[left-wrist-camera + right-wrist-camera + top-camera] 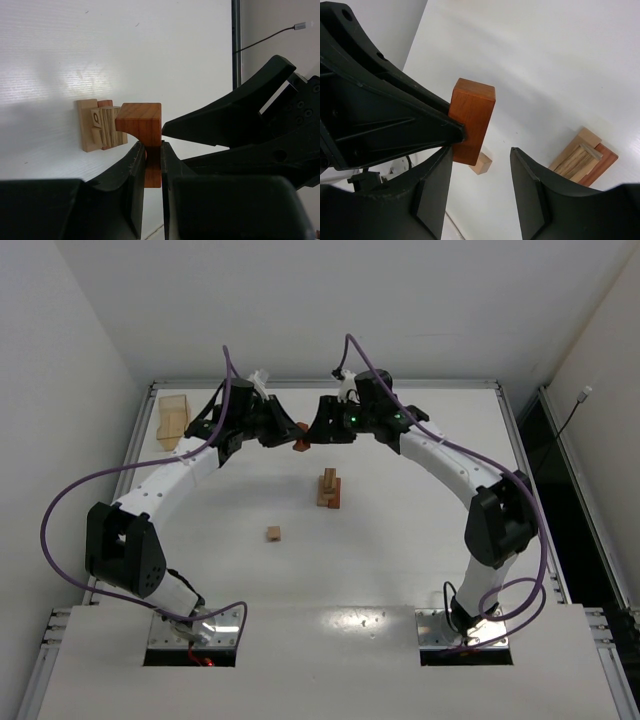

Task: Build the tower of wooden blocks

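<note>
Left hand point(152, 150) is clamped on a reddish-brown wooden block point(142, 122). Both fingers point(134, 170) pinch its lower part, and the wider top sticks out past the tips. The block is held clear of the white counter point(400, 540).

Right hand point(480, 149) has its fingers spread apart with nothing between them. In the right wrist view the block sits just above the tip of its left-side finger, outside the gap. In the left wrist view one right finger tip points at the block's side, just beside it. I cannot tell whether they touch.

Top view: the two hands meet nose to nose at about 12 o'clock from counter centre, with the block between them.

The wood block tower point(329, 488) stands near counter centre, at about 5 o'clock from the held block and apart from it. It is made of light tan and reddish-brown pieces stacked together, with a tan piece on top. Neither hand touches it.

One loose light tan wooden cube point(273, 533) lies on the counter at about 8 o'clock from the tower, well apart from it.

A translucent tan plastic box point(173, 418) sits at the far-left corner, at about 10 o'clock from the tower, near the left arm's forearm.
</note>
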Available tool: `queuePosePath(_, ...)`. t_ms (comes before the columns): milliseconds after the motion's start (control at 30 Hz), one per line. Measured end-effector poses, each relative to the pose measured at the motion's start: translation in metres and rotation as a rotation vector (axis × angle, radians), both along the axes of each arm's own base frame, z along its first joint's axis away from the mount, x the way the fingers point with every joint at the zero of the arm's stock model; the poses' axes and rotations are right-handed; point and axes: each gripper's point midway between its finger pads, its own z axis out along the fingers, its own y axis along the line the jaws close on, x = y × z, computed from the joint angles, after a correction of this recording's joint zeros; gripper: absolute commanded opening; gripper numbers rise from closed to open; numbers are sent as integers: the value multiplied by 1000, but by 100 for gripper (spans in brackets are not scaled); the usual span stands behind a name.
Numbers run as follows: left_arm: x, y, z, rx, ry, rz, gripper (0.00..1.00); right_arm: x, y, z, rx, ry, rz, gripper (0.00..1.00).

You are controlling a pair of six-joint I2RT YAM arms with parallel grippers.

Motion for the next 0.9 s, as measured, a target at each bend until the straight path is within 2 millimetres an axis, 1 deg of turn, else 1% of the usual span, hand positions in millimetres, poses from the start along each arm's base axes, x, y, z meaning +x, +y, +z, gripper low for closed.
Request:
queuePosePath(267,0,1,-3,7,2,6,0,-6,6,1,19,13,22,46)
queuePosePath(400,2,2,-3,13,-3,13,0,-8,10,2,32,23,24,43)
queuePosePath(567,2,0,-4,19,-7,17,0,-14,15,2,50,50,32,43)
queuePosePath(867,1,-2,-4,34,-15,23,0,-15,16,-2,58,90,7,36)
queuePosePath(900,1,-2,-4,34,-14,23,0,-15,16,-3,58,94,2,34)
